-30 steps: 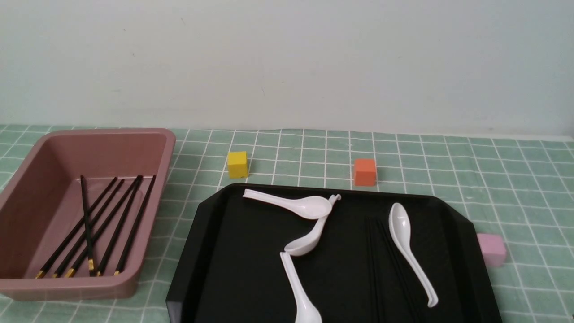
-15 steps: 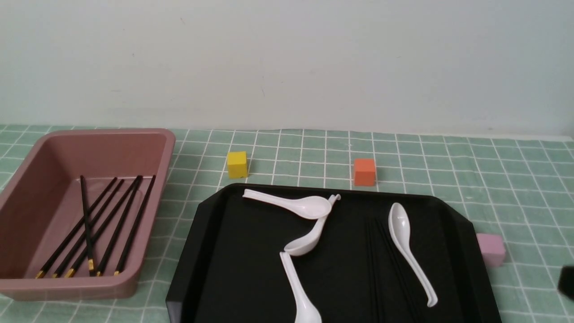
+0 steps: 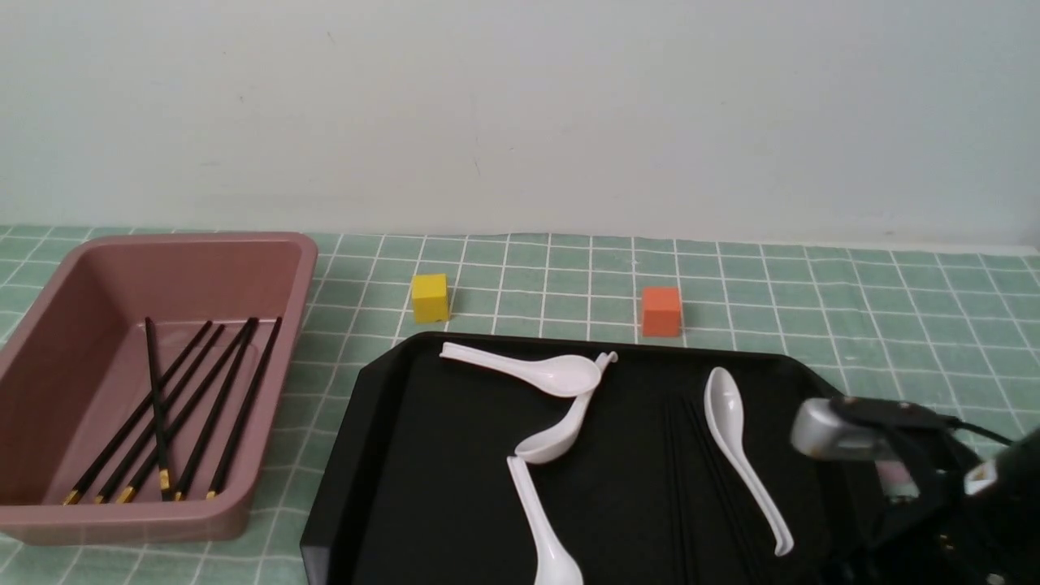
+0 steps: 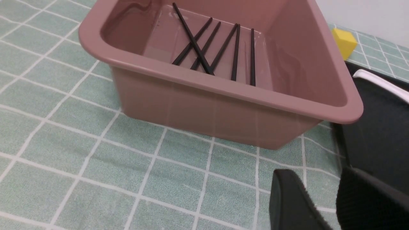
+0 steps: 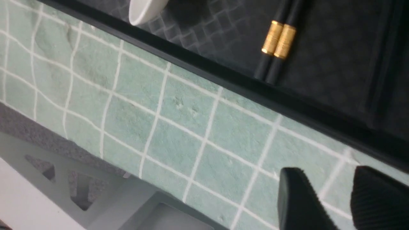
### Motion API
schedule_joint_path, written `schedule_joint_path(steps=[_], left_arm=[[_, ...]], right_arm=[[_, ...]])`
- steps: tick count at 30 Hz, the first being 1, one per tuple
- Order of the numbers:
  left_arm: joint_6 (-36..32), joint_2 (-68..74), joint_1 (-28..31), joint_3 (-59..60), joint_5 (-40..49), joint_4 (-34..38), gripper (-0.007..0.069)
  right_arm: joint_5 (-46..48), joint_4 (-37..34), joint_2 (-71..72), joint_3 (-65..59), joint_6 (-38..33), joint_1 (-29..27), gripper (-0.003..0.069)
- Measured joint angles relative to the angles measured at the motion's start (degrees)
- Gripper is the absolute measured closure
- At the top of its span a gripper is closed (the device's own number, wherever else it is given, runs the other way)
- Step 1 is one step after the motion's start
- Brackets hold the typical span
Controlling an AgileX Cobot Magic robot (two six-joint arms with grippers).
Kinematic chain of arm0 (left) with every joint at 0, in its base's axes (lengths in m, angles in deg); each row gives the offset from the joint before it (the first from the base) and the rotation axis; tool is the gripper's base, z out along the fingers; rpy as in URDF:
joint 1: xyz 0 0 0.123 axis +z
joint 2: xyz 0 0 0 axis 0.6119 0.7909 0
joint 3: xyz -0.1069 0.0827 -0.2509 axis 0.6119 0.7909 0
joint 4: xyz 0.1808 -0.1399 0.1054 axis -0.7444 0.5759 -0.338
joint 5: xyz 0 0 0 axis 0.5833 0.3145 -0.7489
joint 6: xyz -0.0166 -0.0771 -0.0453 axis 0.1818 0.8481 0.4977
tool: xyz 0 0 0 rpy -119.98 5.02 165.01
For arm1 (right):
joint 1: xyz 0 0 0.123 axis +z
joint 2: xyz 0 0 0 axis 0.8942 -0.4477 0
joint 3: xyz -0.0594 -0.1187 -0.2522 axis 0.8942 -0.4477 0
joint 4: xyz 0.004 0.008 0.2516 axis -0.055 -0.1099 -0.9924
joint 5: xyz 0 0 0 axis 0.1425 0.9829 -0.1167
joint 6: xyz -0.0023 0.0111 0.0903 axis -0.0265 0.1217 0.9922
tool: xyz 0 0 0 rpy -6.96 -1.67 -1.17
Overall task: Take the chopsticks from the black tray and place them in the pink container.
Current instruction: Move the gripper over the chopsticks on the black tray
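On the green checked tablecloth [image 3: 812, 292], six chopsticks [image 3: 213, 410] lie in the pink container [image 3: 187, 240], two more chopsticks [image 5: 278, 41] on the black tray [image 3: 422, 455]. The left gripper [image 4: 319, 179] and right gripper [image 5: 327, 179] both gape empty.

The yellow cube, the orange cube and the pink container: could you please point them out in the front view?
yellow cube [image 3: 430, 297], front view, on its front face.
orange cube [image 3: 661, 312], front view, on its front face.
pink container [image 3: 122, 524], front view, on its near outer wall.
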Motion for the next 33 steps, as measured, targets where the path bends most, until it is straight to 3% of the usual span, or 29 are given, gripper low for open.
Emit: schedule_joint_path(steps=[2, 9, 13, 18, 27, 30, 33], left_arm=[[0.0, 0.0, 0.0, 0.0, 0.0, 0.0, 0.0386], [0.0, 0.0, 0.0, 0.0, 0.0, 0.0, 0.0386], [0.0, 0.0, 0.0, 0.0, 0.0, 0.0, 0.0386], [0.0, 0.0, 0.0, 0.0, 0.0, 0.0, 0.0386], [0.0, 0.0, 0.0, 0.0, 0.0, 0.0, 0.0386], [0.0, 0.0, 0.0, 0.0, 0.0, 0.0, 0.0386], [0.0, 0.0, 0.0, 0.0, 0.0, 0.0, 0.0386]], right_arm=[[-1.5, 2.2, -2.5, 1.9, 4.5, 2.8, 0.0378], [-9.4, 19.9, -10.9, 9.2, 31.8, 13.1, 0.0371], [-11.2, 26.6, -16.2, 11.9, 40.8, 16.1, 0.0370], [-13.2, 28.5, -22.1, 13.6, 45.4, 16.6, 0.0366], [-13.6, 29.2, -26.5, 14.9, 46.5, 16.6, 0.0367], [-12.9, 29.3, -26.8, 15.1, 46.4, 16.6, 0.0386], [-12.5, 29.8, -26.9, 15.2, 45.4, 16.6, 0.0450]])
